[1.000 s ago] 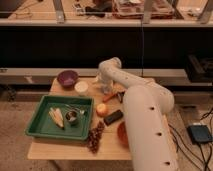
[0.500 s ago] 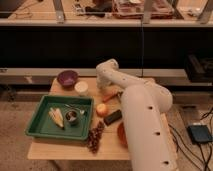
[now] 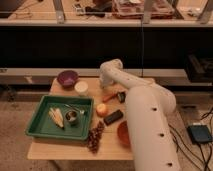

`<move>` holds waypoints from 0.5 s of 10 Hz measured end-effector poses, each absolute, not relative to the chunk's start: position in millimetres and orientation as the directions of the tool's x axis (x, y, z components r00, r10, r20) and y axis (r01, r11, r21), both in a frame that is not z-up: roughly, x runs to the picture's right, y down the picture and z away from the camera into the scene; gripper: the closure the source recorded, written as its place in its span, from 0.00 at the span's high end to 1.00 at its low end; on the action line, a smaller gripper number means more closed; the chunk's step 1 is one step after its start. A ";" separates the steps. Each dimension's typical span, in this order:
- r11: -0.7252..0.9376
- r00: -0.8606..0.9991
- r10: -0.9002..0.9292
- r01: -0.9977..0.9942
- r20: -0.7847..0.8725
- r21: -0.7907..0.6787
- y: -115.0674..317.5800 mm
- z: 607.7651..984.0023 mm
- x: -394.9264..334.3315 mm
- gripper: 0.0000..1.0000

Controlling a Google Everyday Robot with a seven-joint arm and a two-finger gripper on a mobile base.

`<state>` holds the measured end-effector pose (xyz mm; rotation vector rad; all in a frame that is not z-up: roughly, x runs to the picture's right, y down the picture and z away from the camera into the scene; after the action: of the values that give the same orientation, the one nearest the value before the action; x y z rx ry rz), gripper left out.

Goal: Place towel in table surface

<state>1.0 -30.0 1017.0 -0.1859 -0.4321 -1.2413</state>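
In the camera view, a light wooden rectangular bench (image 3: 65,146) of pale tan planks is standing in front of a dark shelf unit. The robot's thick white arm (image 3: 150,125) is rising from the near right, bending at a joint above the far edge and reaching down toward the middle of the bench. Its white claw (image 3: 120,97) is hanging low over the far-middle part of the bench, just beyond a small elongated orange object (image 3: 109,96). The claw is sitting closed, and whether it is pinching anything cannot be told. The small grey-blue towel is not showing plainly, so its place cannot be told. On the left, a green plastic tray (image 3: 37,127) is lying on the bench, holding pale yellow pieces (image 3: 56,116) and a small round metal cup (image 3: 72,117). Beyond the tray, a dark purple bowl (image 3: 67,78) is sitting at the far left corner, with a white round cup (image 3: 81,88) just to its right. Right of the tray, a round orange fruit (image 3: 102,109) is resting beside a black rectangular block (image 3: 113,118). Nearer, a dark reddish cluster of grapes (image 3: 95,137) is lying next to an orange-red bowl (image 3: 122,134), which the arm is partly hiding.
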 end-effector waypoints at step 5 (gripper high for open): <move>0.384 0.356 -0.895 0.921 0.269 0.060 -98.2 971.3 100.1 0.00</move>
<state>100.1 -98.2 971.3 -0.1078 -0.2752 -1.1757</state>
